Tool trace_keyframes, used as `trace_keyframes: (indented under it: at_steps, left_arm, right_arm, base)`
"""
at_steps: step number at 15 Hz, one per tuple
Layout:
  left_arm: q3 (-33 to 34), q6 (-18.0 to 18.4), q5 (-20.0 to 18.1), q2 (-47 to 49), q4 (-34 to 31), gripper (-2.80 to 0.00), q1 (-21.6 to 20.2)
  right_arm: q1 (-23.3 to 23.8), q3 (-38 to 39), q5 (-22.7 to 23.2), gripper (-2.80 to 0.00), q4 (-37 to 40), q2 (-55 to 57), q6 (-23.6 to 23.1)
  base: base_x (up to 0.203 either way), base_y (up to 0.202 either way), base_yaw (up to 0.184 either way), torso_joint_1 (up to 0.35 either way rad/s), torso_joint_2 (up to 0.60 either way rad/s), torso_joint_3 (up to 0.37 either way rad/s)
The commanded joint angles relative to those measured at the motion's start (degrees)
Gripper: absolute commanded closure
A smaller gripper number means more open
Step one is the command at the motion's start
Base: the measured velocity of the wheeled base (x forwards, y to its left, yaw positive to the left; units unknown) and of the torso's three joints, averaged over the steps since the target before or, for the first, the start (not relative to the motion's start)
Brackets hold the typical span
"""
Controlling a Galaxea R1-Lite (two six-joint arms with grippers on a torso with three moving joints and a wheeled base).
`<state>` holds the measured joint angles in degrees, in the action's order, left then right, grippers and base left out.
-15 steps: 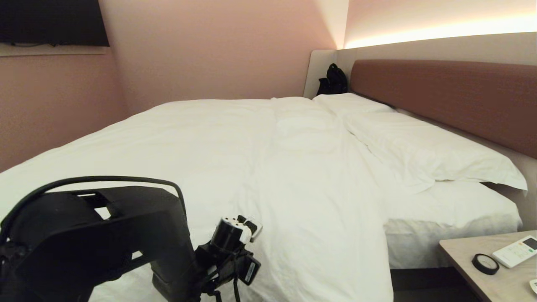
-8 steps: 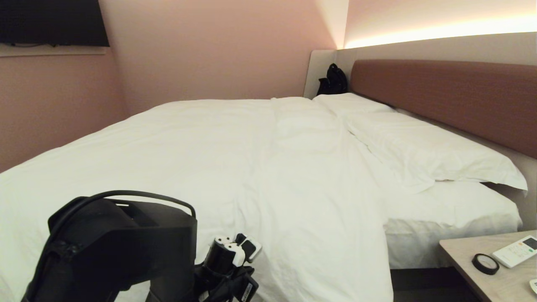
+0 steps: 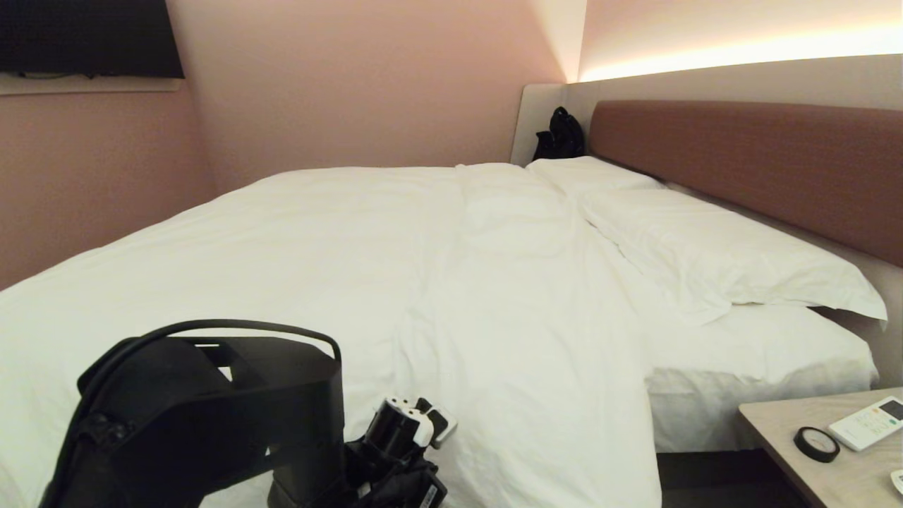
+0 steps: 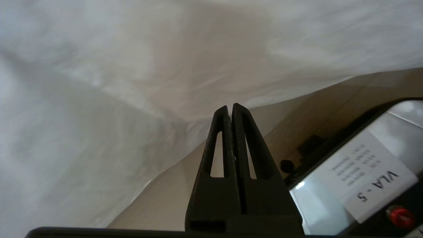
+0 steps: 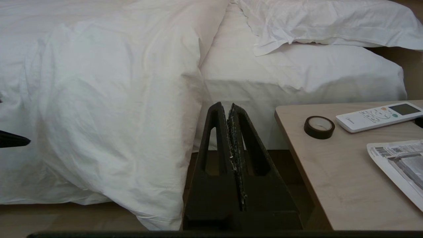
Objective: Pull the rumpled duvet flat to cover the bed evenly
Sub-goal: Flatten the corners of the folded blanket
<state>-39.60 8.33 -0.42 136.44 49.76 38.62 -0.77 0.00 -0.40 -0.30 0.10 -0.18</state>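
White duvet (image 3: 423, 268) spread across most of the bed (image 3: 741, 409), creased, near side hanging over the edge toward the floor; bare sheet showing at the headboard (image 3: 748, 162) end, below two white pillows (image 3: 705, 247). Black bag (image 3: 559, 134) in the far corner, dark screen (image 3: 85, 35) on the wall.

Left arm (image 3: 211, 416) low at the near edge of the bed. Left end effector (image 4: 230, 107) with fingers pressed together, tips right at the hanging edge of the duvet, folds of cloth running toward them; impossible to tell whether any cloth is caught between. Beside it, on the robot's own body, a white sticker (image 4: 373, 180) reading "VLA - 5", smaller print beside that too faint to read, and a red button (image 4: 400, 216) close by.

Right end effector (image 5: 228, 105) pressed together and empty, white specks along the inner faces, hanging between the duvet's drop and a pale wooden table (image 5: 330, 172). On the table: black tape roll (image 5: 319, 127), white remote control (image 5: 380, 116) with a small screen, printed packet (image 5: 396, 165) with a barcode, text unreadable.
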Motion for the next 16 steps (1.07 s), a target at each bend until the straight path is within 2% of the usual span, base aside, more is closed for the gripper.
trace_keyframes:
  at_steps: [1, 2, 4, 5, 16]
  left_arm:
    - [-3.64, -0.68, -0.55, -0.47, -3.88, 0.0, 1.02]
    - [-4.48, -1.26, -0.55, -0.76, -5.54, 0.0, 1.12]
    - [-9.98, -3.0, -0.6, -1.66, -14.62, 0.0, 1.46]
    - [-11.41, -3.92, -0.63, -1.85, -16.96, 0.0, 1.76]
    - [-16.82, -4.02, -0.55, -0.12, -18.82, 0.0, 2.51]
  right_arm:
    - [-0.02, 0.0, 0.05, 0.0, -0.05, 0.08, -0.08]
    - [-0.02, 0.0, 0.05, 0.0, -0.05, 0.08, 0.01]
    - [-0.02, 0.0, -0.04, 0.0, -0.05, 0.08, -0.08]
    - [-0.02, 0.0, 0.05, 0.0, -0.05, 0.08, 0.01]
    - [-0.02, 0.0, 0.05, 0.0, -0.05, 0.08, 0.01]
  base:
    - [0.0, 0.0, 0.0, 0.0, 0.0, 0.0]
    - [0.0, 0.0, 0.0, 0.0, 0.0, 0.0]
    - [0.0, 0.0, 0.0, 0.0, 0.0, 0.0]
    - [0.0, 0.0, 0.0, 0.0, 0.0, 0.0]
    - [0.0, 0.0, 0.0, 0.0, 0.0, 0.0]
